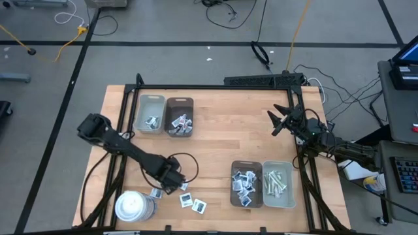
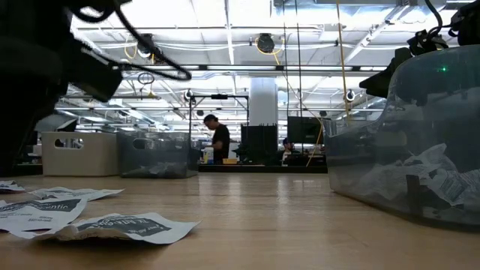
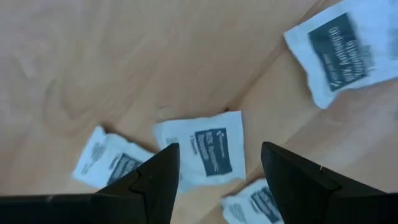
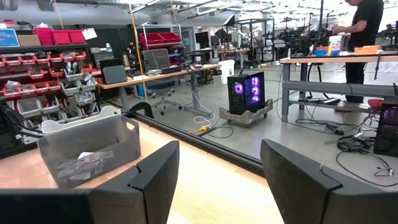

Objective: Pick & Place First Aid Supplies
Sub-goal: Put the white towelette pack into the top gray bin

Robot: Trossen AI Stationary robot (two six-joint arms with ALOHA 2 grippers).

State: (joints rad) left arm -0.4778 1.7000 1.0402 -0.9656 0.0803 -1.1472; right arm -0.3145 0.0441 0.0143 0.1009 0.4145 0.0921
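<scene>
High view, left to right: my left claw (image 1: pixel 175 177) hangs low over loose white packets (image 1: pixel 193 203) on the wooden surface (image 1: pixel 215 137) near the front edge, beside a white cylinder (image 1: pixel 134 206). Fingers spread, gripping nothing; one packet (image 3: pixel 208 149) lies between them. More packets fill the brown tray (image 1: pixel 246 183). My right claw (image 1: pixel 279 121) waits open near the right edge.

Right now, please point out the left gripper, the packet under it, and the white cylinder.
left gripper (image 3: pixel 214 165), left wrist view, gap midway between its fingertips.
packet (image 3: pixel 208 148), left wrist view, on its dark-blue print.
white cylinder (image 1: pixel 133 206), high view, middle of its round top.
</scene>
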